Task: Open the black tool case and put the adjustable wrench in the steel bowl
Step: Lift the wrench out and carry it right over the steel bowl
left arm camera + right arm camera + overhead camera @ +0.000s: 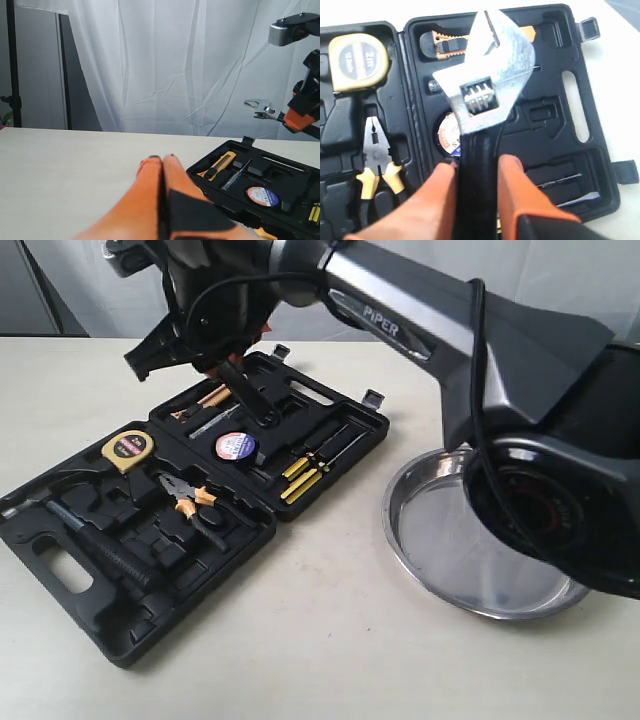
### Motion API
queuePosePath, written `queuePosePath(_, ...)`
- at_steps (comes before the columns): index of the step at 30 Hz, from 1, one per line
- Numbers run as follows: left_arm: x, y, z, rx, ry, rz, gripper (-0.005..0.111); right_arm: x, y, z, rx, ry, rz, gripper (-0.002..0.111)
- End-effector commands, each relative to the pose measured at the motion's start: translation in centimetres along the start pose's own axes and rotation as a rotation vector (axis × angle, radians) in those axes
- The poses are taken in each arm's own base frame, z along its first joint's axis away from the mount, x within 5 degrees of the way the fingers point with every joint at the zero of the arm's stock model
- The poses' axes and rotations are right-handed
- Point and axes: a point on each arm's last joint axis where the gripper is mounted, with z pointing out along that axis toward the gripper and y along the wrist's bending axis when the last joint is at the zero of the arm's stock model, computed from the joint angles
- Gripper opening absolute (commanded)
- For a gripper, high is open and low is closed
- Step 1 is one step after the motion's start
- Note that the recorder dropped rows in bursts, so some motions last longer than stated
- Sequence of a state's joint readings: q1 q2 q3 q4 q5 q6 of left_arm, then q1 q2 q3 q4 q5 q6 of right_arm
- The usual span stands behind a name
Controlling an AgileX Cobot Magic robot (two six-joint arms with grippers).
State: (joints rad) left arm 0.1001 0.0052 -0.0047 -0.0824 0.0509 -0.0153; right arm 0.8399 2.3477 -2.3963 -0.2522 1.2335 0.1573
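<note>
case point(232, 558): laid open and flat on the table point(330, 640), with tools seated in its recesses, a tape measure point(127, 448) and pliers point(190, 498) among them.
wrench point(485, 95): held in the air by its black handle, silver head pointing away from the fingers, over the open case. It seems clear of the case, though the gap is poorly shown.
right gripper point(476, 165): fingers clamped on the wrench handle, one on each side.
left gripper point(161, 159): fingers pressed together tip to tip, held over the table beside the case.
bowl point(440, 550): set on the table just beside the case, apart from the wrench.
</note>
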Motion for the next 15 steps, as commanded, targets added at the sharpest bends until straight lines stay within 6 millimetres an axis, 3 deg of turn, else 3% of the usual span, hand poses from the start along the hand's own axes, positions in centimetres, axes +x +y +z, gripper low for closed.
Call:
queuePosePath(1,0.1,0.0,0.0,0.005,0.0,-0.002,0.0,0.5,-1.8,-1.2,0.026,0.008,0.035,-0.001)
queuePosePath(8,0.1,0.0,0.0,0.005,0.0,-0.002,0.0,4.6,-5.4,-1.6,0.128,0.154,0.087,-0.001)
queuePosePath(15,0.1,0.0,0.0,0.005,0.0,-0.002,0.0,12.3,-9.9,-1.6,0.161,0.25,0.229,-0.001)
